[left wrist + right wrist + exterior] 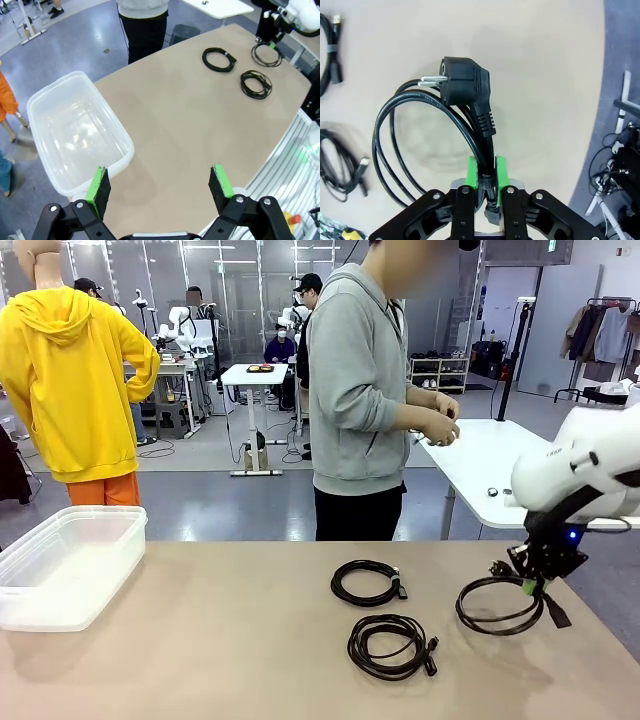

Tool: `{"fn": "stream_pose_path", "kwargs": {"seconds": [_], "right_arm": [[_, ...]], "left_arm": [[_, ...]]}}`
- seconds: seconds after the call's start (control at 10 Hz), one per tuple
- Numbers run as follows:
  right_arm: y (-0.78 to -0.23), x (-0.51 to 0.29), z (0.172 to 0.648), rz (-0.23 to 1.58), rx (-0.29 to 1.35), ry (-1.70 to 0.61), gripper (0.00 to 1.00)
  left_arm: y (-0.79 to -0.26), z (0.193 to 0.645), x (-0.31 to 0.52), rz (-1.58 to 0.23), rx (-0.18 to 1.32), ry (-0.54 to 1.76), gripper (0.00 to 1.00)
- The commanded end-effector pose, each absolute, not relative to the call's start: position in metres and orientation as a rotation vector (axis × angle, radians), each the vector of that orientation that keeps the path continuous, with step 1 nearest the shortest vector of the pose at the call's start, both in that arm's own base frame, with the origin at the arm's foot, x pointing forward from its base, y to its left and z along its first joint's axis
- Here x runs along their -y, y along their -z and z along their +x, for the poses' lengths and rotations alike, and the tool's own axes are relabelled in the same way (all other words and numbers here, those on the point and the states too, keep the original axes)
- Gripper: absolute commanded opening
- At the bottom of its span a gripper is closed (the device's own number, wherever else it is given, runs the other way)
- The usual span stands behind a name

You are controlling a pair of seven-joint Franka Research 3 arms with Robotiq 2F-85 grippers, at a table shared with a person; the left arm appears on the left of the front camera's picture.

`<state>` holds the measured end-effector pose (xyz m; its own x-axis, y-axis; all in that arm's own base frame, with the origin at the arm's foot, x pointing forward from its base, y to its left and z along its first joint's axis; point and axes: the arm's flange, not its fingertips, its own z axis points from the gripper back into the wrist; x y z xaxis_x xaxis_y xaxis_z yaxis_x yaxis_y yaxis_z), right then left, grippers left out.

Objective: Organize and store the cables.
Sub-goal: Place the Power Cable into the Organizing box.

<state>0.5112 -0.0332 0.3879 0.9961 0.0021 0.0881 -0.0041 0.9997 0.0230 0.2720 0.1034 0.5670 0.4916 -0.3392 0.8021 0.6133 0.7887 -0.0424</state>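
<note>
The right gripper (486, 172) is pinching the held cable (484, 150) between its green pads (472, 172), which are standing narrow, almost together. The hard black plug (465, 80), with two shiny metal pins, is held up off the table at 12 o'clock from the pads. The smooth round loops are spreading toward 9 o'clock. In the front view a far coil (397, 587) and a near coil (360, 655) are resting on the matte beige table (220, 640), at 9 o'clock from the held cable. The left gripper (160, 187) is hanging wide open and holding nothing. The clear plastic bin (37, 100) is at 10 o'clock from it.

On the table (230, 640), the container (70, 580) sits left, cables (390, 670) right.
</note>
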Motion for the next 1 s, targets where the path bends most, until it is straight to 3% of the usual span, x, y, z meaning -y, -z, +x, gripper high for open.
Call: {"fn": "stream_pose_path", "kwargs": {"seconds": [0.0, 0.5, 0.9], "right_arm": [[-0.412, 0.020, 0.509, 0.049, 0.094, 0.068, 0.00], [-0.472, -0.079, 0.484, 0.165, 0.194, 0.077, 0.00], [-0.469, -0.204, 0.480, 0.298, 0.214, -0.051, 0.00]], "left_arm": [[-0.567, 0.273, -0.103, -0.349, 0.883, 0.602, 1.00], [-0.567, 0.273, -0.103, -0.349, 0.883, 0.602, 1.00], [-0.567, 0.273, -0.103, -0.349, 0.883, 0.602, 1.00]]}}
